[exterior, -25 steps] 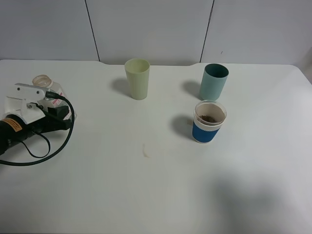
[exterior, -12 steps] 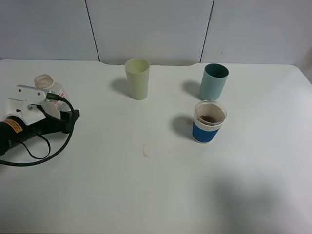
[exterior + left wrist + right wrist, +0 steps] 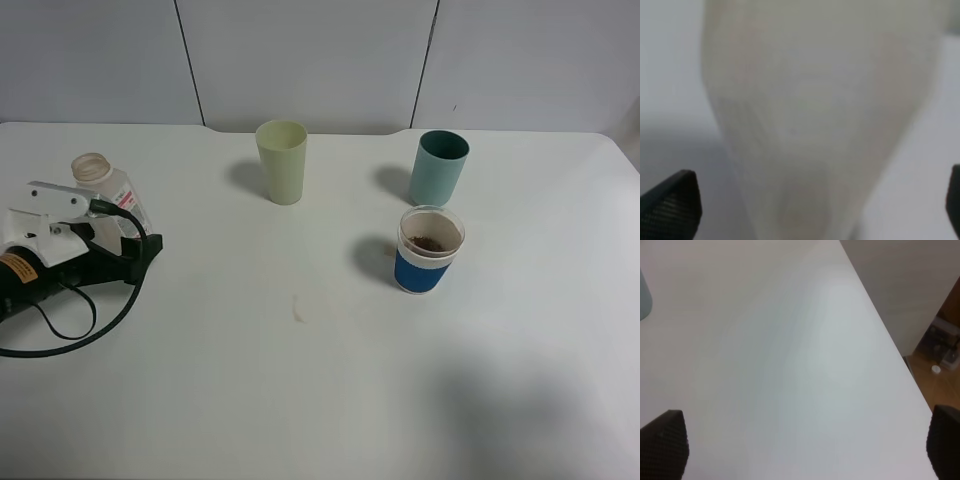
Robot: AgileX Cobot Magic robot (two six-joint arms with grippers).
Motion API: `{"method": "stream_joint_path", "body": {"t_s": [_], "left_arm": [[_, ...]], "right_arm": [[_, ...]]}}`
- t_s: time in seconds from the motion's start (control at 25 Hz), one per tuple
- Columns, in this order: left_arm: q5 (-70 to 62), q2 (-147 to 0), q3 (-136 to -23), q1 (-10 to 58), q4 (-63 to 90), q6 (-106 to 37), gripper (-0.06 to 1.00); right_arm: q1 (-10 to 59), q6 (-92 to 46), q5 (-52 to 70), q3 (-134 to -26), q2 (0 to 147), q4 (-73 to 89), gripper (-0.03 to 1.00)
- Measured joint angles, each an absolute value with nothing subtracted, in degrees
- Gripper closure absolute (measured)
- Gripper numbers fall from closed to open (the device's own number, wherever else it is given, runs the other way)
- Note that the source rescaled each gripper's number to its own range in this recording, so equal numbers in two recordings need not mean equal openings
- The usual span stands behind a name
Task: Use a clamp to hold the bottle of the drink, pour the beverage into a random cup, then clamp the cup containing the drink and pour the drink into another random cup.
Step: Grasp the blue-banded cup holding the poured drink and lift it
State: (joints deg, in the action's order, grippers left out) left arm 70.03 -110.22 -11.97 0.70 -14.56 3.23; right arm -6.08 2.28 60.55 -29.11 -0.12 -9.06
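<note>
The bottle of the drink (image 3: 107, 186) stands upright and uncapped at the table's far left. My left gripper (image 3: 130, 236) sits just in front of it, open, its jaws apart and off the bottle. In the left wrist view the bottle (image 3: 815, 100) is a close pale blur between the spread fingertips (image 3: 670, 207). The blue-banded cup (image 3: 430, 252) holds brown beverage (image 3: 431, 243). Behind it stands the teal tumbler (image 3: 438, 167). My right gripper (image 3: 805, 445) is open over bare table near the right edge and is out of the high view.
A pale green tumbler (image 3: 281, 161) stands at the back centre. A small stain (image 3: 298, 310) marks the white table (image 3: 300, 400) mid-front. The left arm's black cable (image 3: 70, 330) loops on the table. In the right wrist view the table edge (image 3: 880, 325) drops off to the floor.
My left gripper has opened and let go of the bottle, then drawn back a little toward the front. The bottle now stands free. The cups have not moved.
</note>
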Motion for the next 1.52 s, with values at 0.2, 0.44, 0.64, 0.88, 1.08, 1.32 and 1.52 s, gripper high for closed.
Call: {"method": "stream_joint_path", "body": {"t_s": [0.2, 0.44, 0.64, 0.88, 1.08, 1.32, 1.52], "left_arm": [[70.03, -105.11, -7.93, 0.70, -14.56, 4.81, -0.05], [70.03, -98.19, -2.88, 0.70, -14.17, 6.79, -0.05], [69.91, -89.60, -1.55, 0.70, -12.06, 8.41, -0.05], [67.21, -74.14, -1.30, 0.70, -6.36, 13.56, -0.05], [64.01, -57.80, -1.25, 0.70, 0.68, 12.03, -0.05], [51.14, -43.44, -7.06, 0.70, -0.54, 10.48, -0.05], [31.20, -35.48, -15.42, 0.70, -6.04, 12.50, -0.05]], "right_arm": [[-6.08, 2.28, 60.55, -29.11, -0.12, -9.06, 0.12], [-6.08, 2.28, 60.55, -29.11, -0.12, -9.06, 0.12], [-6.08, 2.28, 60.55, -29.11, -0.12, -9.06, 0.12], [-6.08, 2.28, 60.55, -29.11, -0.12, -9.06, 0.12], [-6.08, 2.28, 60.55, -29.11, -0.12, -9.06, 0.12], [-6.08, 2.28, 60.55, -29.11, -0.12, -9.06, 0.12], [-6.08, 2.28, 60.55, -29.11, -0.12, -9.06, 0.12]]}}
